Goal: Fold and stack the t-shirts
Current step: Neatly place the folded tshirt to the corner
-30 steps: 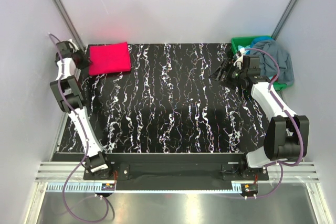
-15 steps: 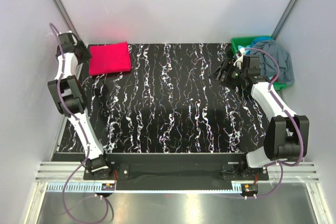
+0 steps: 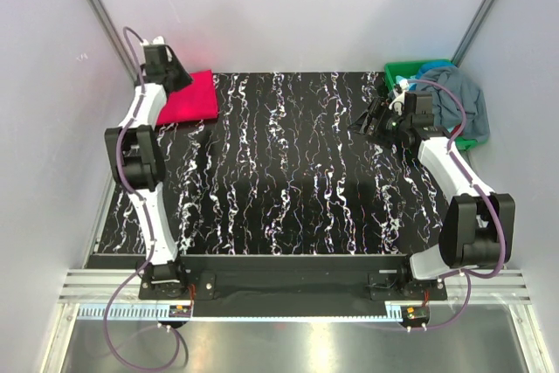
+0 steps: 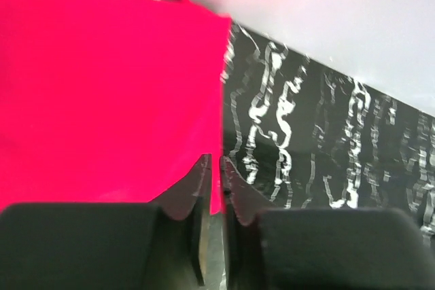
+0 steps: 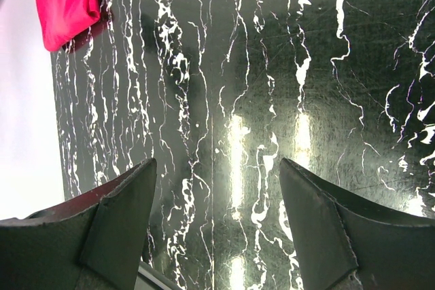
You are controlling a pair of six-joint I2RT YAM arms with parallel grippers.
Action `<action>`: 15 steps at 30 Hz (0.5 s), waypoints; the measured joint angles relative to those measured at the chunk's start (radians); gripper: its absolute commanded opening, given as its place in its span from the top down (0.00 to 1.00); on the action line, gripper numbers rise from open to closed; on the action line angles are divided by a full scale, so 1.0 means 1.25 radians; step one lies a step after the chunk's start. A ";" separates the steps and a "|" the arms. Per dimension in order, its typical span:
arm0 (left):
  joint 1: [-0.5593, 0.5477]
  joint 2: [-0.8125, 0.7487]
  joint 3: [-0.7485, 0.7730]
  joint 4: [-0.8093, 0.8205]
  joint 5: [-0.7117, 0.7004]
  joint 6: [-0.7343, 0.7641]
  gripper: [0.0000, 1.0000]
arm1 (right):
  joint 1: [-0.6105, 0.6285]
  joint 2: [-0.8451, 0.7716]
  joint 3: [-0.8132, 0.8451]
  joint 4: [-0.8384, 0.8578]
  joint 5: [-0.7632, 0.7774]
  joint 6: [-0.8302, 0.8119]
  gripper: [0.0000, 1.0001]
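The magenta t-shirt (image 3: 199, 98) lies folded at the counter's (image 3: 288, 163) 11 o'clock corner beneath my nearly pressed-together left hand (image 4: 216, 161), while my right hand (image 5: 216, 162) hangs spread by the green bin (image 3: 400, 70) at 1 o'clock, where the grey-blue t-shirt (image 3: 463, 100) is heaped unfolded, so I judge most of the work is left.

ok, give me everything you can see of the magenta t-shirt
The magenta t-shirt is soft, bright pink-red cloth, folded into a flat, roughly square packet with no sleeves or collar showing. It lies at the far left corner of the black marbled table, its edges fairly straight. The left gripper hangs over its far left part, jaws nearly closed. Whether it touches the cloth cannot be told.
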 measured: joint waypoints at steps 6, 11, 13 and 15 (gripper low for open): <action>-0.046 0.114 0.001 0.052 0.039 -0.073 1.00 | 0.000 -0.005 0.000 0.001 0.000 0.001 0.20; -0.098 0.159 0.001 0.052 0.008 -0.110 1.00 | 0.000 -0.006 0.000 0.001 -0.001 0.002 0.20; -0.117 0.166 0.001 0.052 -0.004 -0.126 1.00 | 0.000 -0.007 0.000 0.001 -0.001 0.003 0.20; -0.124 0.169 0.001 0.052 -0.009 -0.137 1.00 | 0.000 -0.009 0.000 0.001 -0.002 0.003 0.20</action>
